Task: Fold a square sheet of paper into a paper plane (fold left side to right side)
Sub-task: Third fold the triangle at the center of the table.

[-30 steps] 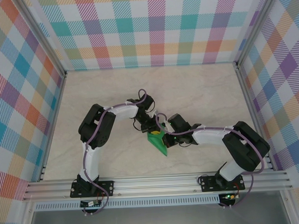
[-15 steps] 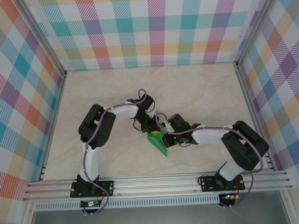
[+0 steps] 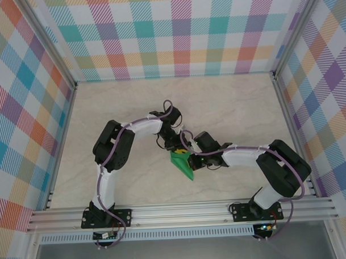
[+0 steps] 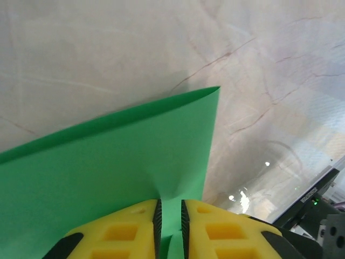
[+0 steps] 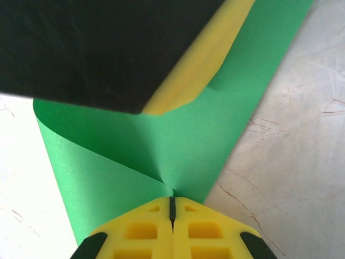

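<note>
The partly folded green paper (image 3: 183, 165) sits in the middle of the desk (image 3: 234, 104) between the two arms, its point toward the near side. The right gripper (image 5: 172, 198) is clamped tight on a creased edge. The left gripper (image 4: 171, 202) has its jaws slightly apart around another edge.

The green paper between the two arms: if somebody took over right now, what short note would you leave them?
Left gripper: jaws a slit apart around an edge of the green paper; grip uncertain.
Right gripper: shut on the paper, pinching it at a crease.
Paper: middle of the table, between both grippers, pointed tip toward the arm bases.
Done: sheet partly folded, flap still curled open.
Left: probably press remaining folds, then release.
</note>
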